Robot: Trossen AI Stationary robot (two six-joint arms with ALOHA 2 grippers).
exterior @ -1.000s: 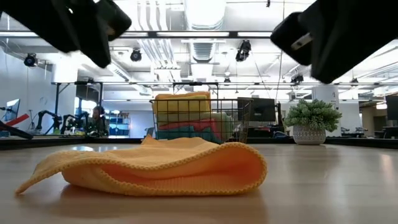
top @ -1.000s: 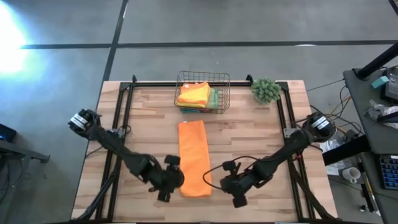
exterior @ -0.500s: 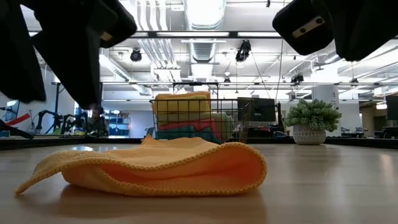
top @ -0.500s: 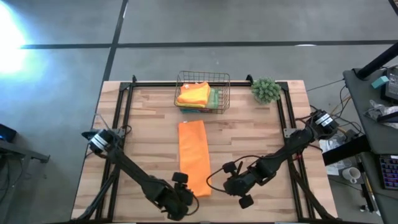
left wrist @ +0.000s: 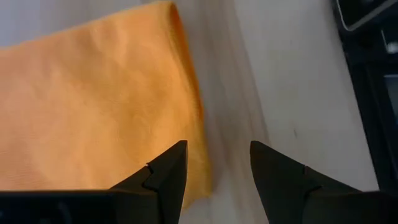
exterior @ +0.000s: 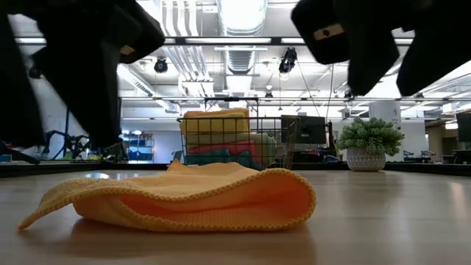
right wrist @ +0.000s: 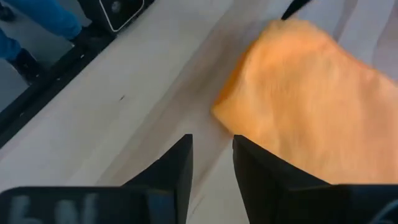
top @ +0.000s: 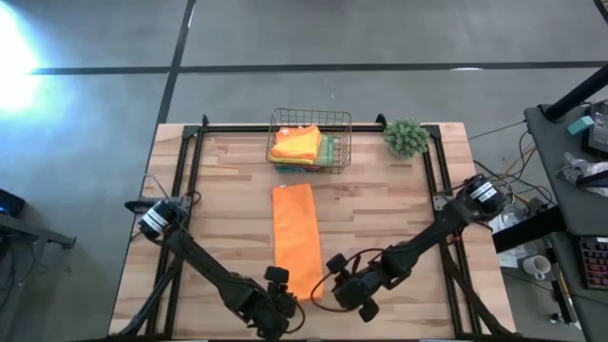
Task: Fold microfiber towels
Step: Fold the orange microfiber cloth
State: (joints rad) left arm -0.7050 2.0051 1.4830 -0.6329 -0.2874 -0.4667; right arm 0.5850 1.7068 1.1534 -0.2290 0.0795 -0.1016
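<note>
Two dark arms reach in over the near edge of the wooden table (top: 380, 209), one on each side of a long orange towel (top: 296, 239) that lies folded in a strip down the middle. From table height the strip shows as a doubled layer with a rounded fold at one end. The left gripper (left wrist: 214, 171) hovers at the towel's near corner — its fingers stand apart with bare wood between them, and the cloth's edge runs just beside one finger; nothing is held. The right gripper (right wrist: 211, 165) sits near the opposite near corner, its fingers parted by a narrow gap over bare table, the towel's corner just ahead of them and not gripped. At the far side stands a wire basket (top: 310, 140) holding more towels — an orange one on top, with green showing beneath it. A small green spiky plant (top: 407, 138) stands just beside the basket.
</note>
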